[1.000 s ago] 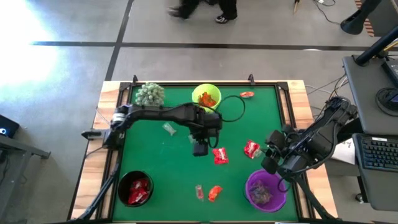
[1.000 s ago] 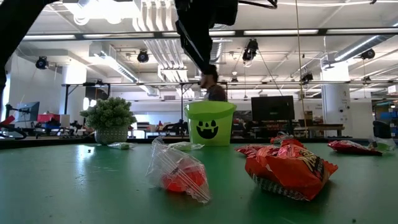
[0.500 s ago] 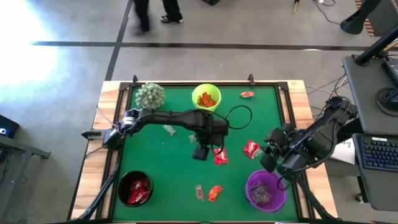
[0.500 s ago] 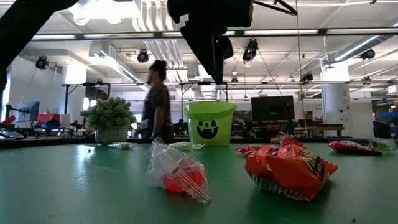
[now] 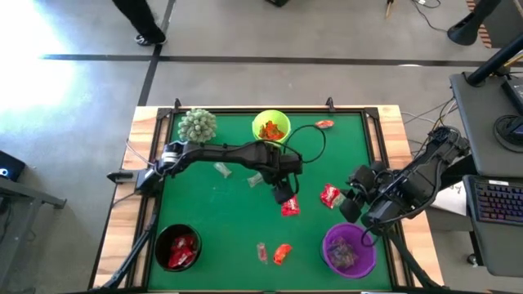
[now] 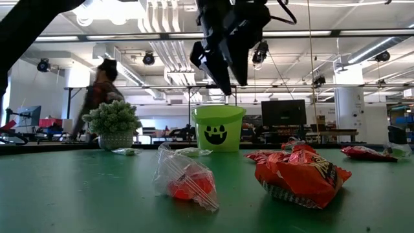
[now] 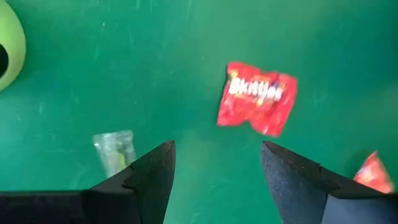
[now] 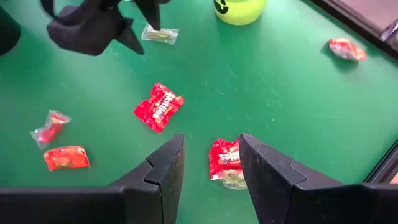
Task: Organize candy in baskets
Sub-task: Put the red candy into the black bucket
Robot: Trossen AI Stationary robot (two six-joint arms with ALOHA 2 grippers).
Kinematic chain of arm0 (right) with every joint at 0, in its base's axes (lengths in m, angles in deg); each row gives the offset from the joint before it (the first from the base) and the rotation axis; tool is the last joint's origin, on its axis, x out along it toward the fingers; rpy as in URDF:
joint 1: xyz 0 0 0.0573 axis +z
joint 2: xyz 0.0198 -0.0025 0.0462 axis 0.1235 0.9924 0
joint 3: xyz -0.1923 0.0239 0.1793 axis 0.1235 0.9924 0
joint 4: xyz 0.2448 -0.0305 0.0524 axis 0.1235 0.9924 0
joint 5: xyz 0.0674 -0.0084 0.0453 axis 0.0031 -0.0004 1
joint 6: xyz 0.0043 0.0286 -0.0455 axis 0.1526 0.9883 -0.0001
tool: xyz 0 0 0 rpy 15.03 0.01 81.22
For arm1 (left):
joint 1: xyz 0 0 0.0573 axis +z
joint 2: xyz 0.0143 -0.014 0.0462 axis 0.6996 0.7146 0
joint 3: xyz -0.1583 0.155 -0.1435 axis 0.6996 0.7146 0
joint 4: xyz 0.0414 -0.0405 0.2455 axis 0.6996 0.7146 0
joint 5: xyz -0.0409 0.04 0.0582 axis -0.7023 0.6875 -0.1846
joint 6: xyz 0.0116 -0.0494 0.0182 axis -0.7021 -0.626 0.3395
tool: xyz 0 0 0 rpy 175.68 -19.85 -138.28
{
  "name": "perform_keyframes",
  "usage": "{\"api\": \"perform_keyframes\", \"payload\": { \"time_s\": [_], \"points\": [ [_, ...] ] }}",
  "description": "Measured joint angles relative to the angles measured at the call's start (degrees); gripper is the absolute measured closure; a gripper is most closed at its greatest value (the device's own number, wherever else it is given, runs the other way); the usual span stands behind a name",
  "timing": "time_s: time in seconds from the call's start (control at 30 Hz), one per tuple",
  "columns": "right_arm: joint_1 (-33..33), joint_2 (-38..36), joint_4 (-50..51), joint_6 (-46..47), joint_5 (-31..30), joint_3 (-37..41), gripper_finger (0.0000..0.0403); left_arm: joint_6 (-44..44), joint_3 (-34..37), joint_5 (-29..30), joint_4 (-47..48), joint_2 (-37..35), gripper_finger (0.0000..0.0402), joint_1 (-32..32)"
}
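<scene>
My left gripper (image 5: 283, 194) hangs open and empty above the middle of the table, just above a red candy (image 5: 289, 207); in the left wrist view (image 7: 217, 171) that candy (image 7: 257, 98) lies ahead of the fingers. It also shows high in the low view (image 6: 223, 48). My right gripper (image 5: 351, 208) is open and empty at the right, over a second red candy (image 8: 225, 158). The lime green basket (image 5: 271, 128) holds orange candy, the black basket (image 5: 177, 247) red candy, and the purple basket (image 5: 350, 250) pale candy. Loose candies (image 5: 282, 253) lie on the green mat.
A spiky pale-green plant (image 5: 197, 124) stands at the far left corner. Clear-wrapped candies (image 5: 222, 169) lie near the left arm, a red-orange one (image 5: 324, 124) lies at the far right, and a clear one (image 5: 261, 251) lies near the front. A person walks behind the table.
My left gripper has moved a little toward the table's right edge and turned about, now standing over the red candy in the middle. It stays open. The candies and baskets have not moved. A person has walked leftward behind the table.
</scene>
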Motion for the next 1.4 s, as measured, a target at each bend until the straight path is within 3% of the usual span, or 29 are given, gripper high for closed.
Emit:
{"api": "perform_keyframes", "payload": {
  "time_s": [0.17, 0.37, 0.6, 0.9, 1.1, 1.4],
  "points": [
    [0.0, 0.0, 0.0, -4.0, 0.0, 0.0, 0.0257, -3.9, 0.0, 0.1, -3.7, 0.0, 0.0183, -0.1],
    [0.0, 0.0, 0.0, -2.9, 0.1, 0.0, 0.0257, -18.8, 0.1, 0.4, -4.3, 1.5, 0.0183, 0.0],
    [-0.6, -0.1, 0.0, 0.6, 0.2, 0.0, 0.0257, -22.2, 0.5, 0.6, -2.6, 1.8, 0.0183, -0.3],
    [-0.8, -0.9, 0.0, -14.2, 1.0, -0.7, 0.0257, -33.2, 2.7, -2.8, -1.8, 1.9, 0.0183, -0.3],
    [-0.8, -1.7, 0.0, -27.6, 3.4, -0.7, 0.0257, -40.0, 5.0, -4.9, -9.2, 1.9, 0.0183, -0.8],
    [-0.8, -2.1, 0.0, -30.7, 3.7, -0.7, 0.0257, -54.1, 5.7, -0.6, -12.1, 1.9, 0.0183, -2.3]
  ]
}}
